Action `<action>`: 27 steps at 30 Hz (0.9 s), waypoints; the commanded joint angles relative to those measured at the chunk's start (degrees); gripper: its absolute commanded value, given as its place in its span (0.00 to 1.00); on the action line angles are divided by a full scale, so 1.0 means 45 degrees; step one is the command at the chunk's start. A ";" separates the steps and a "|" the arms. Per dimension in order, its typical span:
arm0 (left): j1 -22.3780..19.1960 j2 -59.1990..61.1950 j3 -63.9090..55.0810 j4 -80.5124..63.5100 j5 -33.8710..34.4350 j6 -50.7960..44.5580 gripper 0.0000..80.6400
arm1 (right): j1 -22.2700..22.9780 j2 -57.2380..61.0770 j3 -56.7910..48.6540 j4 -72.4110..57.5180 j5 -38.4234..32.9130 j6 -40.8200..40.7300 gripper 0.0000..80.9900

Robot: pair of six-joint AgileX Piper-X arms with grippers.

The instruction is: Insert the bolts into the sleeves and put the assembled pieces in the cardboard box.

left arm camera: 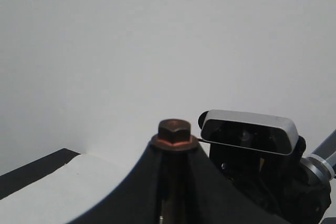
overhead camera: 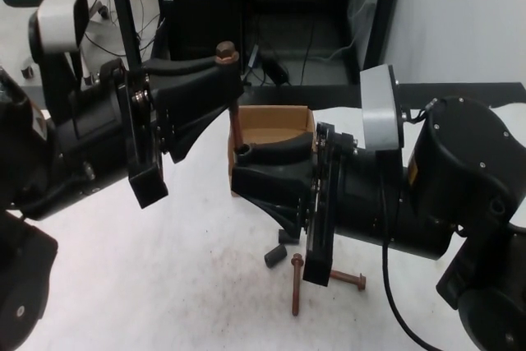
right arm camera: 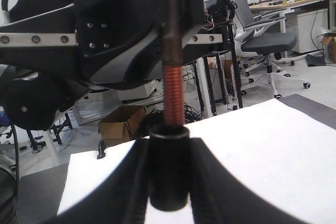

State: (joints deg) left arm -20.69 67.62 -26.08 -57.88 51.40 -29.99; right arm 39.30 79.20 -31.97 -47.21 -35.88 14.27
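**Bolt tip at sleeve mouth, both grippers loaded**

The left gripper is clenched on a bolt, gripping it just under the hex head. The head is up and the shaft hangs vertical.

The right gripper is grasping a black sleeve, held upright with its mouth up. The bolt's threaded end meets the sleeve's top opening. In the right wrist view, thread stands out above the bore; how deep it sits cannot be told.

The pair is held above the worktop. The open cardboard box is at 12 o'clock from the sleeve, just behind it. Its contents cannot be made out.

Loose parts lie on the worktop at 6 o'clock from the held sleeve:
- A loose sleeve lies on its side.
- A second dark piece sits at its 1 o'clock, partly hidden by the right arm.
- The first loose bolt lies along the 12–6 line, with its head at the 12 end, just beside the loose sleeve.
- The second loose bolt is at 3 o'clock of the first and lies crosswise.
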 commanded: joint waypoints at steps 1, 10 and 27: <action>-0.0068 -0.0010 -0.0011 0.0054 0.0476 -0.0050 0.00 | 0.0028 -0.0120 -0.0064 -0.0343 0.0206 0.0063 0.01; -0.0496 -0.0010 -0.0011 0.0054 0.0382 -0.0104 0.00 | 0.0028 -0.0120 -0.0114 -0.0343 0.0514 0.0063 0.01; -0.0881 -0.0010 -0.0011 0.2341 0.1377 0.1311 0.00 | -0.0042 -0.0120 -0.0143 -0.0343 0.0612 0.0063 0.01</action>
State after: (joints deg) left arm -23.73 67.71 -26.10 -49.37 53.21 -24.69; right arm 39.45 78.98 -31.84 -47.34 -35.52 14.36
